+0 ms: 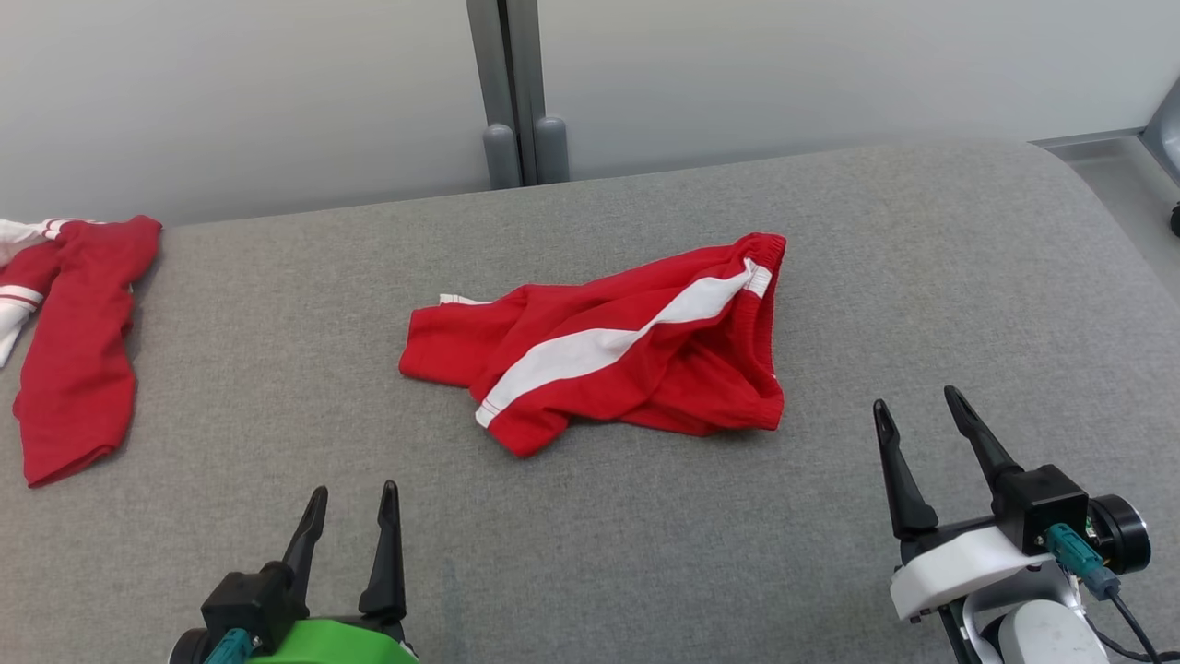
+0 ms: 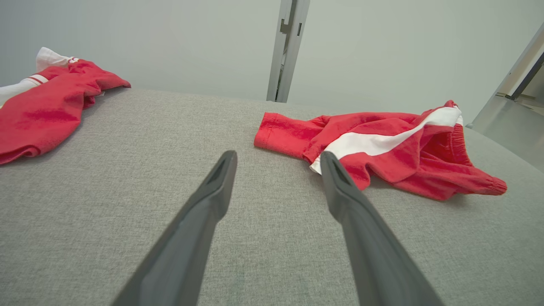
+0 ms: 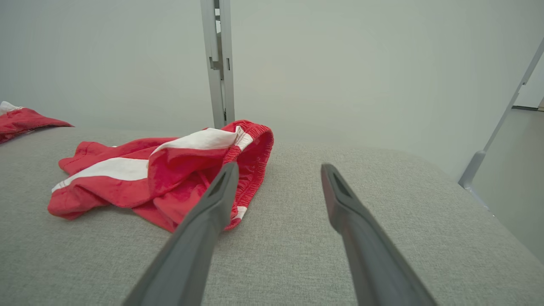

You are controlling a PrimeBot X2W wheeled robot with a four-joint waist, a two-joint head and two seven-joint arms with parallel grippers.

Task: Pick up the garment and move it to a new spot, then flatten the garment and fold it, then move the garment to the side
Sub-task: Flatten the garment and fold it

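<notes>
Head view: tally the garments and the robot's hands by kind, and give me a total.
Red shorts with a white side stripe, mid-surface: 1
Red-and-white garment at the left edge: 1
Hands: 2, the left hand and the right hand, both open and empty
Total: 4
</notes>
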